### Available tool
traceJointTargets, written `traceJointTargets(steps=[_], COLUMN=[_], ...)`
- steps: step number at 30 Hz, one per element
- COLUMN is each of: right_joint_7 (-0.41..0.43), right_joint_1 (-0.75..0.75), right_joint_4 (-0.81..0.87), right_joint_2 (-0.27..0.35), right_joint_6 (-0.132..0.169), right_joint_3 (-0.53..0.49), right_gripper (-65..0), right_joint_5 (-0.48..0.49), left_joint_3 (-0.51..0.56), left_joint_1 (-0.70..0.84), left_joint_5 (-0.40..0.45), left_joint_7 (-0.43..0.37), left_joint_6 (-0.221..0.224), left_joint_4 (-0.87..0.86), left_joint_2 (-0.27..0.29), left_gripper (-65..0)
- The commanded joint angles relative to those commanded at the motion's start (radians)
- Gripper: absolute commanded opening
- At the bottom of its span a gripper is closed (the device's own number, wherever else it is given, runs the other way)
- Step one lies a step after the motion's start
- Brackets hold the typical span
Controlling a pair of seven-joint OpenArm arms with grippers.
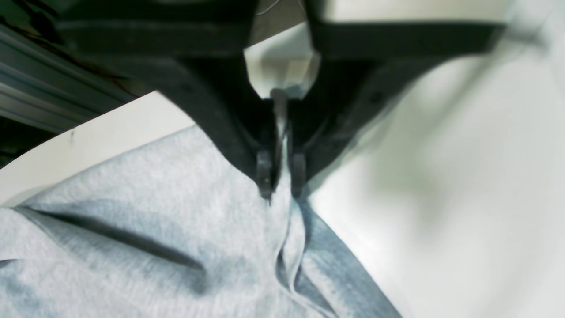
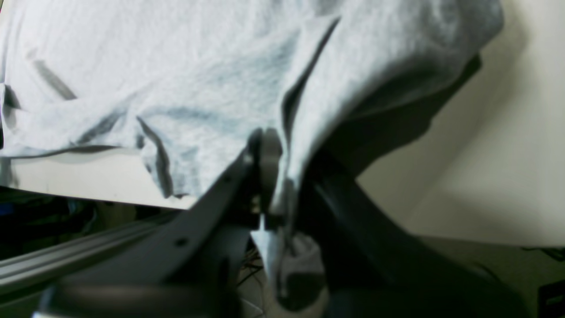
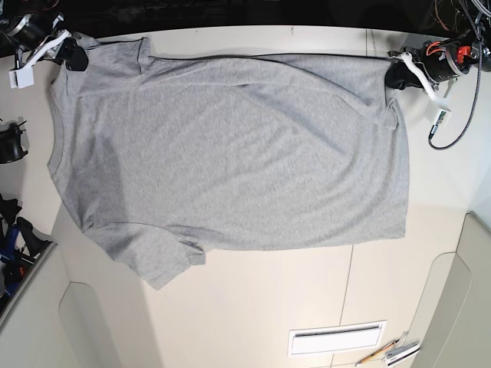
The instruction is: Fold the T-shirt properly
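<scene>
The heather-grey T-shirt [image 3: 230, 153] lies spread on the white table [image 3: 307, 307], plain side up, with the neck at the left and the hem at the right. One sleeve [image 3: 157, 264] points toward the near edge. My right gripper [image 3: 74, 55] is at the far left corner, shut on the cloth by the shoulder; the right wrist view shows its jaws pinching a fold [image 2: 273, 176] of the shirt [image 2: 176, 79]. My left gripper [image 3: 395, 77] is at the far right corner, shut on the hem corner; the left wrist view shows cloth [image 1: 154, 229] clamped between its tips [image 1: 281, 185].
The far table edge runs just behind both grippers, with a metal rail [image 1: 39, 92] beyond it. A cable [image 3: 453, 130] hangs by the left arm. A white slotted plate [image 3: 335, 339] and small tools [image 3: 391, 353] lie at the near right. Black gear [image 3: 11, 142] stands at the left edge.
</scene>
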Motion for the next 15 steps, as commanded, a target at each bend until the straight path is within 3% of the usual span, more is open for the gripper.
traceJointTargets(steps=[2, 4, 8, 12, 15], right_joint_7=[0.007, 0.007, 0.006, 0.006, 0.024], right_joint_1=[0.0, 0.002, 0.021, 0.066, 0.132], right_joint_4=[0.0, 0.0, 0.002, 0.002, 0.002], right_joint_2=[0.0, 0.0, 0.0, 0.001, 0.018], right_joint_6=[0.0, 0.0, -0.003, -0.003, -0.004], right_joint_3=[0.002, 0.014, 0.1, 0.203, 0.227], right_gripper=[-37.8, -28.7, -28.6, -28.6, -28.6], right_joint_5=[-0.009, -0.008, -0.003, -0.003, -0.004], left_joint_3=[0.0, -0.001, -0.063, -0.207, -0.27], left_joint_1=[0.0, 0.0, 0.0, -0.006, -0.029], left_joint_5=[0.0, 0.0, -0.003, -0.103, -0.144], left_joint_7=[0.0, 0.0, 0.0, 0.0, -0.001], left_joint_6=[0.0, 0.0, 0.0, 0.0, 0.0], left_joint_4=[0.0, 0.0, 0.0, 0.0, 0.002], left_joint_2=[0.0, 0.0, 0.0, 0.0, -0.009], left_gripper=[-39.4, -33.4, -33.4, -33.4, -33.4])
